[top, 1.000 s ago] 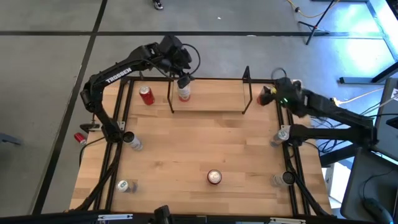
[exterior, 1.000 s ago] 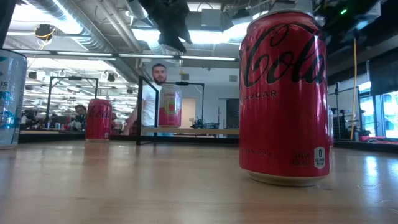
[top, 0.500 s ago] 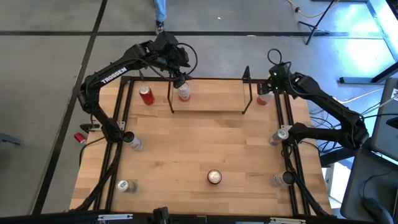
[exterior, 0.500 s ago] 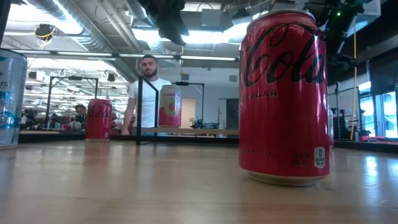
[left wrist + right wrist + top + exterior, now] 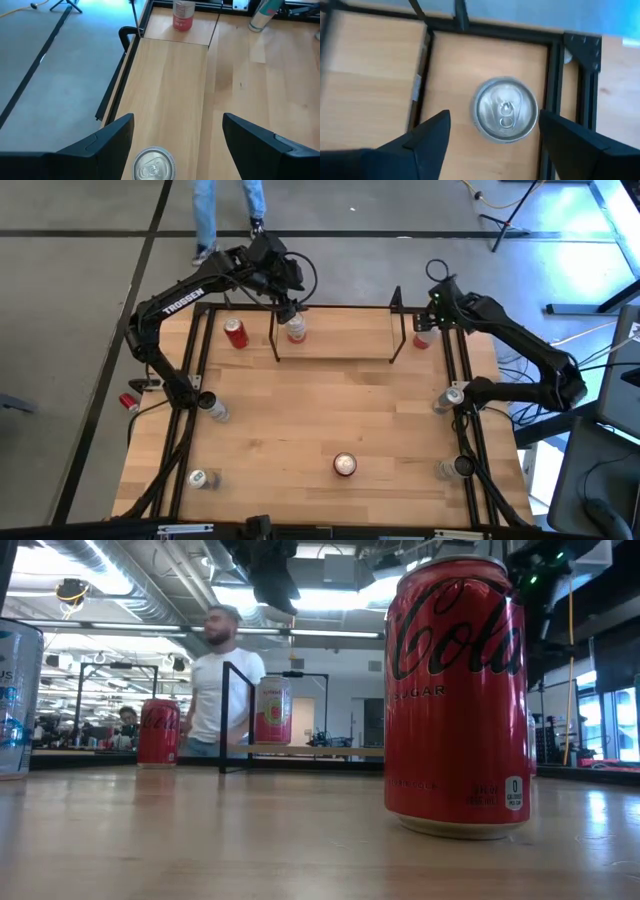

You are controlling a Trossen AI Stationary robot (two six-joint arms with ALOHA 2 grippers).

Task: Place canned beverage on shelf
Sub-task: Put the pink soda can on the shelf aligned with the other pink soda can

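A wooden table (image 5: pixel 330 410) seen from above holds a low light-wood shelf (image 5: pixel 345 335) with black rod frames at both ends, set along the far edge. A pink beverage can (image 5: pixel 296 330) stands upright on the left end of the shelf board, just inside the left rod frame; in the low view the same can (image 5: pixel 272 711) stands on the board beside the black upright. The left gripper (image 5: pixel 289 311) hangs just above this can, and its wrist view shows both dark fingers (image 5: pixel 107 142) spread wide apart with the can's silver top (image 5: pixel 153 163) between them, untouched. The right gripper (image 5: pixel 430 315) hovers over a red can (image 5: pixel 422 337) standing on the table just outside the shelf's right frame, near the far right corner; its wrist view shows the fingers (image 5: pixel 427 135) parted on either side of the can's lid (image 5: pixel 505 110), not gripping it. Another red can (image 5: pixel 236 333) stands on the table left of the shelf. A red cola can (image 5: pixel 344 465) stands near the front middle of the table and fills the low view (image 5: pixel 458 695). Silver cans sit at the table's sides, one at front left (image 5: pixel 198 479). A person (image 5: pixel 215 680) in a white shirt stands beyond the far edge.
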